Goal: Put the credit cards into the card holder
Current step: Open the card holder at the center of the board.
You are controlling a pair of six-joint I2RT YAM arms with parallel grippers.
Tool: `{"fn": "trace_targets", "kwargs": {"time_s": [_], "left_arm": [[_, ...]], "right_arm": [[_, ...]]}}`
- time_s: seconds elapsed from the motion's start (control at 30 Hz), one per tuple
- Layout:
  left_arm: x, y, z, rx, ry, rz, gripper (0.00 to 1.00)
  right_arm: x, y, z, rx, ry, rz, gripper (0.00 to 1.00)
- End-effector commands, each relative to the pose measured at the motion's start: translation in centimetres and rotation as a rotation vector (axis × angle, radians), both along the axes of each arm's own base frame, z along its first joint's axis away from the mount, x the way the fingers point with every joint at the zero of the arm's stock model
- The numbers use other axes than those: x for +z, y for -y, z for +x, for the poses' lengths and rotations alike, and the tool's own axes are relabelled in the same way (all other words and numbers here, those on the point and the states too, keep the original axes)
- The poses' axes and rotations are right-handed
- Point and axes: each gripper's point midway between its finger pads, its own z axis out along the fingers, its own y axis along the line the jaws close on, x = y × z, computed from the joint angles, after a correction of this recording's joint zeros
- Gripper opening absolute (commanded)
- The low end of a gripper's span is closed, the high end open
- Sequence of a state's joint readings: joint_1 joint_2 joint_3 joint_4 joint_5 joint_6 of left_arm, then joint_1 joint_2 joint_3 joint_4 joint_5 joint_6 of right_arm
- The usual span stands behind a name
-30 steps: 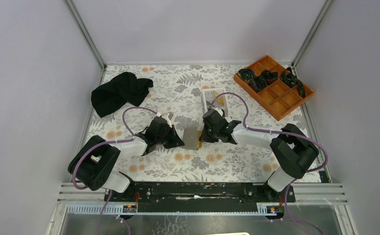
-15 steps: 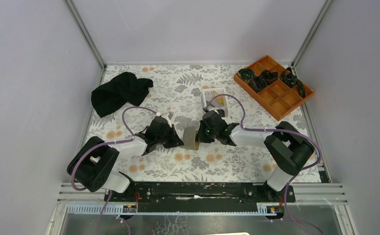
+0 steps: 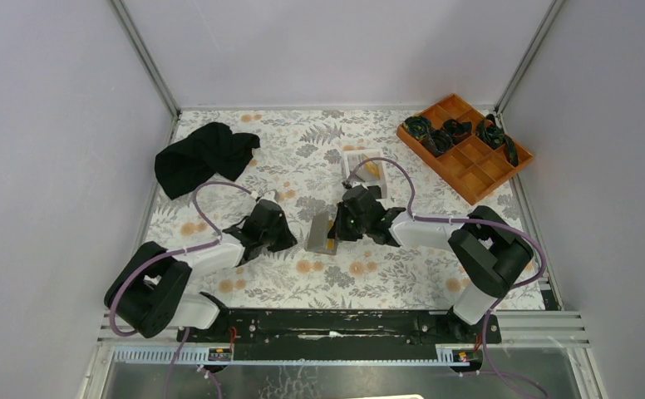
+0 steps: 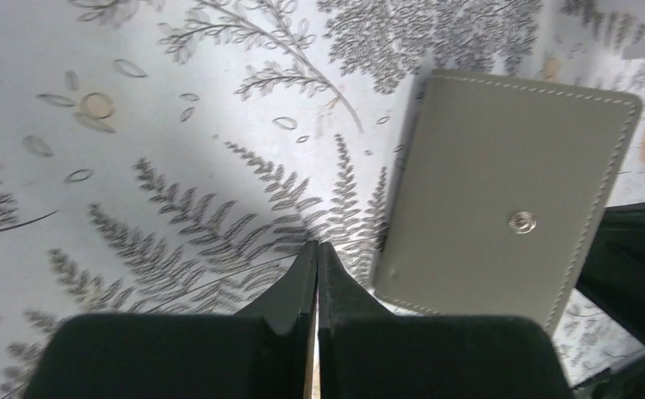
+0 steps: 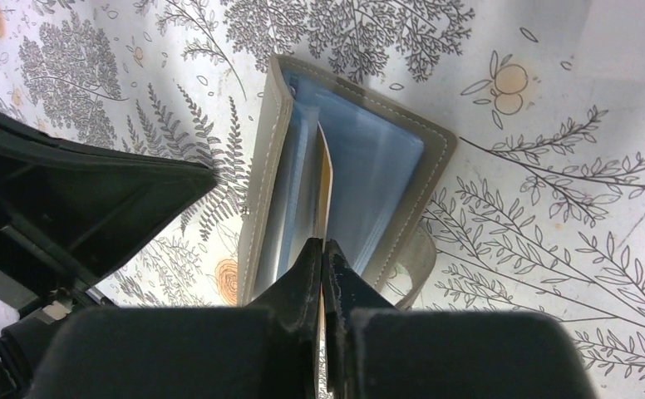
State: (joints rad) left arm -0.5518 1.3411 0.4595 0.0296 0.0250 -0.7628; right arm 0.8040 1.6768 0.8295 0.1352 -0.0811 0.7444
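Note:
The card holder (image 3: 321, 233) stands tilted on the floral mat between my two grippers, its grey outside with a snap (image 4: 502, 191) facing the left one. Its pale blue inside (image 5: 377, 166) faces the right one. My right gripper (image 5: 322, 246) is shut on an orange-gold credit card (image 5: 326, 187), seen edge-on and reaching into the open holder. In the top view the right gripper (image 3: 342, 228) is against the holder. My left gripper (image 4: 317, 247) is shut and empty, just left of the holder and apart from it; in the top view it (image 3: 294, 241) is low over the mat.
A white tray (image 3: 350, 172) with something orange-gold in it lies behind the holder. An orange compartment tray (image 3: 477, 170) with black items is at the back right. A black cloth (image 3: 203, 154) lies at the back left. The left arm (image 5: 78, 199) shows dark beside the holder.
My left gripper has drawn back to the left, away from the holder. The holder has tipped up more steeply. The right gripper has shifted slightly left against it.

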Motion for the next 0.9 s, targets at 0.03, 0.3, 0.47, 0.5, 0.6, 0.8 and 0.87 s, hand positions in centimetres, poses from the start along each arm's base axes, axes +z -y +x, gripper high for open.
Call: {"fn": "trace_targets", "kwargs": {"time_s": [0.03,0.3,0.47,0.5,0.6,0.8,0.87], "left_arm": [[-1.3,0.8,-0.4,-0.036,-0.04,-0.018,0.0],[-1.8,2.2,-1.1,-0.094,-0.073,-0.085,0.0],[-1.8,3.1,-1.6,-0.129,-0.084,-0.132,0.0],[-1.8,3.2,-1.6,-0.134,-0.088,-0.134,0.0],[-2.1,3.3,-1.8,-0.145,-0.098,-0.137,0.0],[-2.8,3.9,-1.6,-0.176,-0.111,-0.141,0.0],[-3.0,4.1,-1.4,-0.187,-0.114,-0.137,0.0]], "right_arm": [[0.1,1.1,0.4,0.017,0.022,-0.08,0.0],[2.3,0.1,1.8,0.035,0.066,-0.07,0.0],[3.4,-0.5,2.2,0.046,0.083,-0.058,0.0],[3.5,-0.6,2.3,0.047,0.085,-0.055,0.0],[3.9,-0.9,2.3,0.055,0.086,-0.044,0.0],[5.3,-1.3,2.3,0.063,0.104,-0.014,0.0],[5.7,-1.4,2.3,0.065,0.111,-0.007,0.0]]}}
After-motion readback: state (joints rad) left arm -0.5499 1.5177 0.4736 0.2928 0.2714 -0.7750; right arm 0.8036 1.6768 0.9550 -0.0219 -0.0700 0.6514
